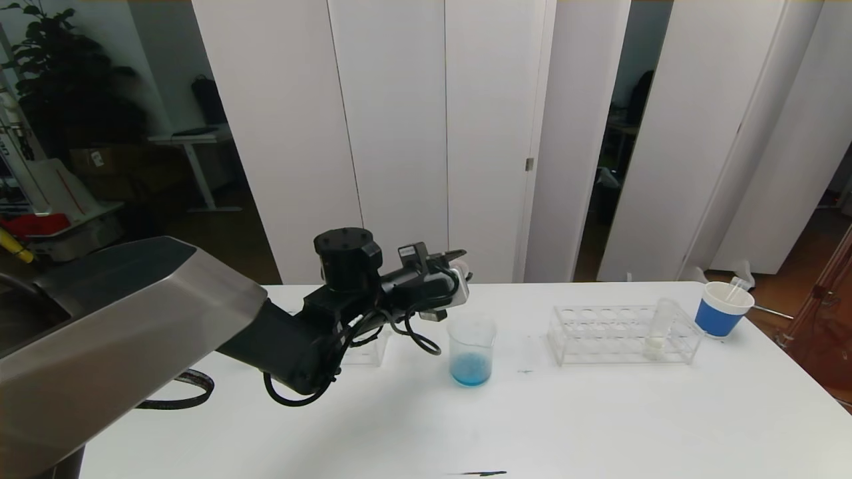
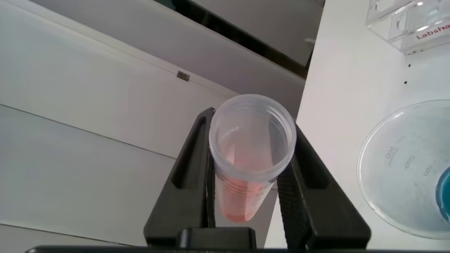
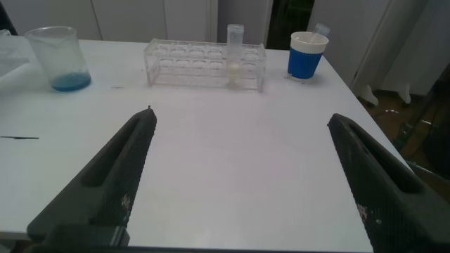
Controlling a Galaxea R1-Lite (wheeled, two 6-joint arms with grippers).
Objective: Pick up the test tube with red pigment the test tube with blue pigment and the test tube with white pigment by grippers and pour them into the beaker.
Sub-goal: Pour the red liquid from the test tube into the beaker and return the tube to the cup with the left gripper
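one test tube with red pigment sits clamped between the left gripper's jaws, held in the air just above and behind the beaker, on the side away from the rack. the left wrist view looks into the tube's open mouth, with pinkish-red pigment lying along its wall, and the beaker's rim shows close beside it. the beaker stands on the white tabletop with blue pigment pooled in its bottom. well to the beaker's right is a clear rack, and the test tube with white pigment stands upright in a slot near the rack's end farthest from the beaker. beyond that end of the rack sits a blue paper cup. the right gripper hangs low over the tabletop, well apart from the beaker on the near side, its jaws spread wide with nothing between them.
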